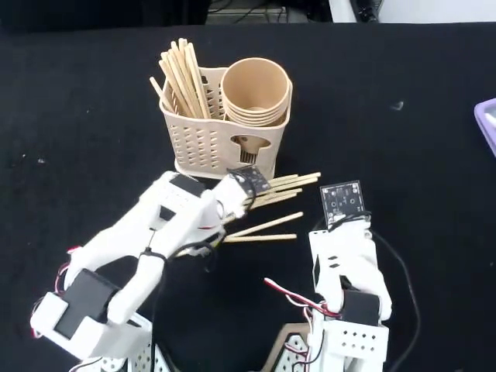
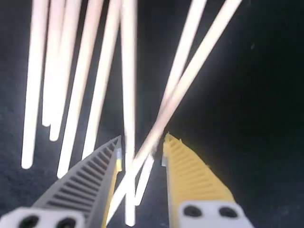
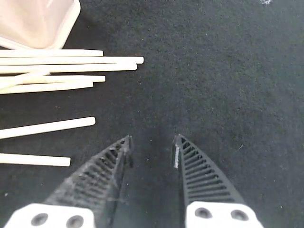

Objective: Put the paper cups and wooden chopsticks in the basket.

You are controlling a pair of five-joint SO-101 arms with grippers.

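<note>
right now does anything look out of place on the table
Yes: several wooden chopsticks lie loose on the table in front of the basket, fanned unevenly, with two stray chopsticks apart from that bunch. The rest stand in the basket beside the stacked paper cups. The left gripper straddles some loose ones.

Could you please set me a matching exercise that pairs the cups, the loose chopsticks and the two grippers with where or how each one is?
Things:
1. paper cups
2. loose chopsticks
3. left gripper
4. right gripper

Places or states:
A. open, above bare black table
B. nested together in one compartment of the basket
C. open, with several chopsticks running between its fingers
D. lying flat on the table in front of the basket

Pairs: 1-B, 2-D, 3-C, 4-A.
</note>
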